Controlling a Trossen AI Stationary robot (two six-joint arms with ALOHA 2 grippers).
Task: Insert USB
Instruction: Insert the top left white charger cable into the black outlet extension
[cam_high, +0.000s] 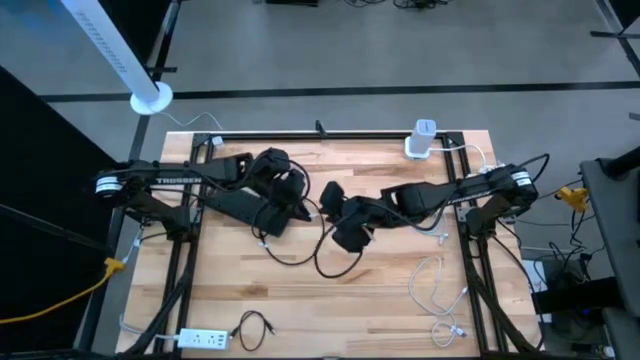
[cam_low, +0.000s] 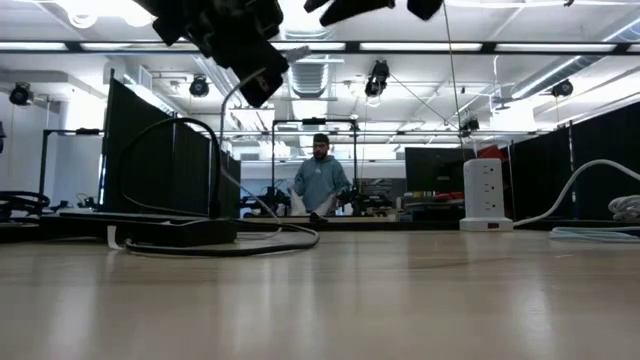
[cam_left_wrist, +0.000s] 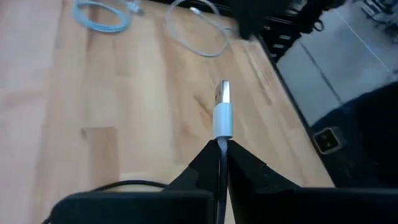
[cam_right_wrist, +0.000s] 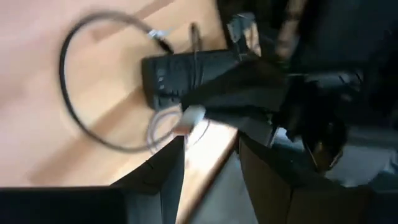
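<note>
My left gripper (cam_left_wrist: 222, 147) is shut on a black cable that ends in a white USB plug (cam_left_wrist: 223, 116). The plug's metal tip (cam_left_wrist: 224, 92) points out past the fingertips, above the wooden table. The cable hangs down (cam_low: 224, 130) to a black box (cam_high: 243, 205) lying flat on the table's left half. In the high view the left gripper (cam_high: 303, 205) is near the table's middle. My right gripper (cam_right_wrist: 211, 158) stands open close to its right (cam_high: 335, 200), raised, with nothing between its fingers. It faces the plug (cam_right_wrist: 189, 118) and the box (cam_right_wrist: 180, 71). My left gripper pinches the black cable right behind the white plug's rear end (cam_left_wrist: 222, 138) between its two fingers. The fingers lie along the cable, slanting down toward the table. The plug sticks straight out beyond the fingertips, lifted clear of the table, and the cable trails back, slack.
A black cable loop (cam_high: 320, 250) lies near the middle. A white tower power strip (cam_high: 422, 140) stands at the far right. White cables (cam_high: 430, 285) lie at the near right, a white power strip (cam_high: 200, 340) and a short black cable (cam_high: 255, 325) at the near left. A person (cam_low: 320, 180) stands beyond the table.
</note>
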